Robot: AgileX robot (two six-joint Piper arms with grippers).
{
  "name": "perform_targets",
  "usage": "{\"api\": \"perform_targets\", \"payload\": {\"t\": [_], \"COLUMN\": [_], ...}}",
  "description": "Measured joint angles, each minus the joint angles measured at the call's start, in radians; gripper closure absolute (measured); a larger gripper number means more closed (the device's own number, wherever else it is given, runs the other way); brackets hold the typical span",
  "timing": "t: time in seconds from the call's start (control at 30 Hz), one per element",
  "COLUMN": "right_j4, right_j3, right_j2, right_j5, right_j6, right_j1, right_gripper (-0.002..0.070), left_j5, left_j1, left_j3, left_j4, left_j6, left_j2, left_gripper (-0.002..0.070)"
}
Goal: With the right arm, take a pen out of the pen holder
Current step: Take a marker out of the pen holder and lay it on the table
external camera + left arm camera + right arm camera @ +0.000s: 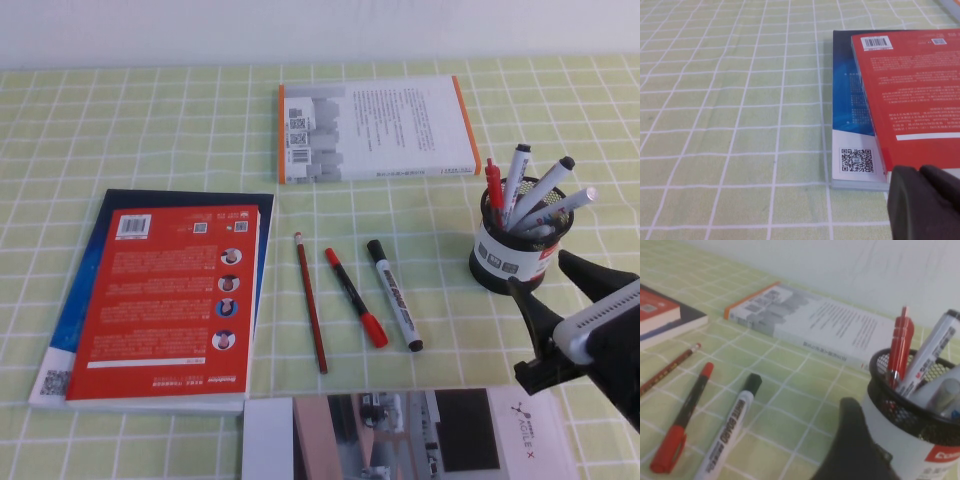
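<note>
A black mesh pen holder (510,258) stands at the right of the table with a red pen (493,190) and several markers (540,190) sticking out of it. My right gripper (546,276) is just in front of and right of the holder, open, with nothing between its fingers. In the right wrist view one dark finger (855,440) sits close beside the holder (912,440), below the red pen (900,350). My left gripper (926,202) shows only in the left wrist view, shut, low over the near corner of the stacked books.
A pencil (310,302), a red pen (355,297) and a whiteboard marker (394,294) lie side by side mid-table. A red book on a blue one (170,300) lies left, a white-orange book (375,130) at the back, a brochure (420,440) at the front edge.
</note>
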Motion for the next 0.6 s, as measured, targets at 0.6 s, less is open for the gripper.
{"api": "perform_targets", "payload": {"t": [0.6], "right_j4": [0.095], "right_j3": [-0.110], "right_j2": [0.084], "right_j5": [-0.004], "right_j6": [0.002], "right_j1": [-0.021], "right_gripper": [0.0294], "left_j5": [0.000], "left_j1": [0.000], "left_j3": [0.000], "left_j4": [0.000], "left_j6": [0.000], "left_j2": [0.000], "left_gripper": [0.0680]}}
